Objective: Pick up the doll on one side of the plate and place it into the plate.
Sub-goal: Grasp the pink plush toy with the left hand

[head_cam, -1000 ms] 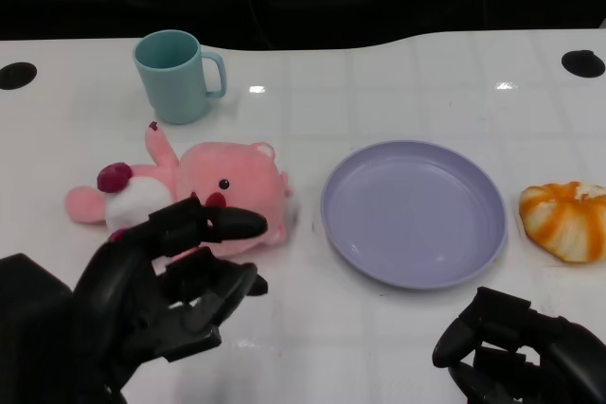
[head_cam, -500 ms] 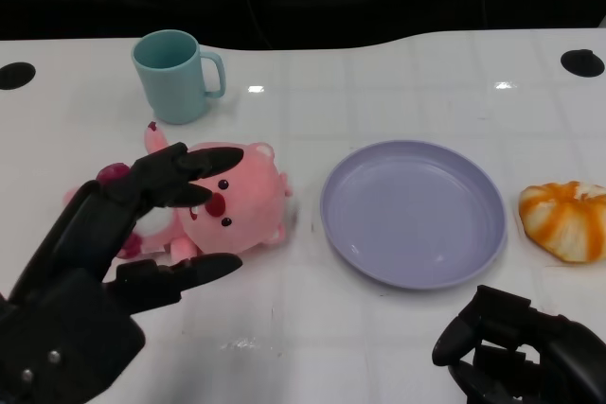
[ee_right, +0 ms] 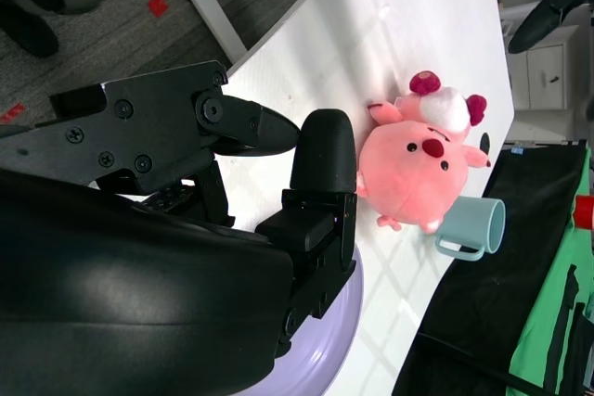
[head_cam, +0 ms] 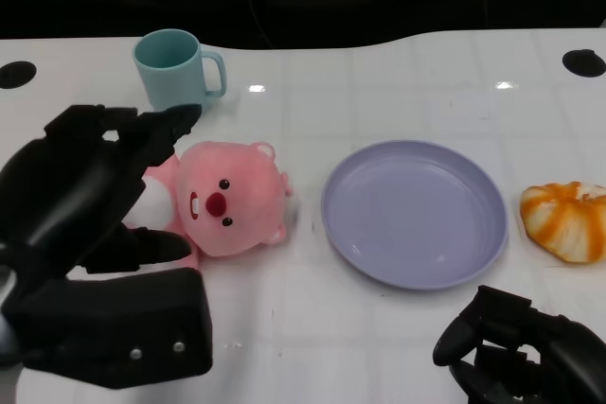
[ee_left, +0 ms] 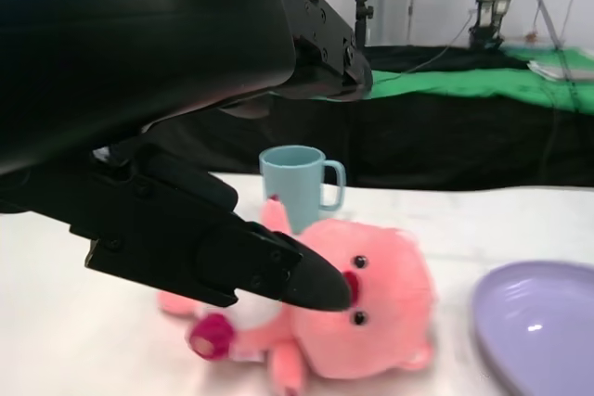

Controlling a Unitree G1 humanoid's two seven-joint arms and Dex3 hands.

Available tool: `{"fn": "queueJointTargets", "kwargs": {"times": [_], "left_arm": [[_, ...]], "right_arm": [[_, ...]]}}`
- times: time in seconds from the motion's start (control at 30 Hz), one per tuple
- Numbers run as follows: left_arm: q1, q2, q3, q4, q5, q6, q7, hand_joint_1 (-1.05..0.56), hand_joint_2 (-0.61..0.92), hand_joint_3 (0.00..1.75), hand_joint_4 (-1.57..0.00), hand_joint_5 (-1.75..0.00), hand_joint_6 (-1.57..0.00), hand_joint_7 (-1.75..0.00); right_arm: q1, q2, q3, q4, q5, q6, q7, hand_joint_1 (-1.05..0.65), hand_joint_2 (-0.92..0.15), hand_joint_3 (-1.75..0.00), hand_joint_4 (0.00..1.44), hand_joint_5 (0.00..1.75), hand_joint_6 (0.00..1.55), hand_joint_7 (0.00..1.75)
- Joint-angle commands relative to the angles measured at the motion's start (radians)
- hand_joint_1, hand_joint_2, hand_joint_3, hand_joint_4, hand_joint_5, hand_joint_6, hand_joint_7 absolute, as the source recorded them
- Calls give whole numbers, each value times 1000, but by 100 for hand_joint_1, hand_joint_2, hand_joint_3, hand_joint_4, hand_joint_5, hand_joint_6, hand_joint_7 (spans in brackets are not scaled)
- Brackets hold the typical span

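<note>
Left hand (head_cam: pixel 95 205) spread wide over doll (head_cam: pixel 227 210), holding nothing. Right hand (head_cam: pixel 525 352) curled, empty, at plate's (head_cam: pixel 414 210) five o'clock.

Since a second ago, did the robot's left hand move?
Yes. The left hand reached farther up the table toward the teal mug, over the pink doll.

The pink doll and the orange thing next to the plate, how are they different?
The pink doll is a plush animal with a face; the orange thing is round, striped orange and white, with no face. The doll looks bigger. The doll lies on the plate's left, under the open left hand; the orange thing sits on the right, with no hand over it. Both rest on the white table.
</note>
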Motion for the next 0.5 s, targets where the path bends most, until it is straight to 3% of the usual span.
{"fn": "queueJointTargets", "kwargs": {"times": [0.03, 0.23, 0.5], "left_arm": [[-34, 17, -23, 31, 72, 18, -38, -71, 92, 6, 0, -28, -12, -1], [-148, 2, -92, 128, 172, 100, -194, -71, 88, 1, 0, -14, -12, -1], [-250, -29, -153, 310, 211, 127, -217, -69, 83, 1, -1, -18, -15, -2]], "right_arm": [[1, -1, -5, -3, 0, 1, -4, -27, -92, -49, 65, 175, 49, 162], [10, -2, -4, -9, 0, -2, -3, -27, -92, -50, 65, 175, 49, 162], [18, 1, -2, -19, 4, 4, -6, -27, -92, -50, 65, 175, 49, 162]]}}
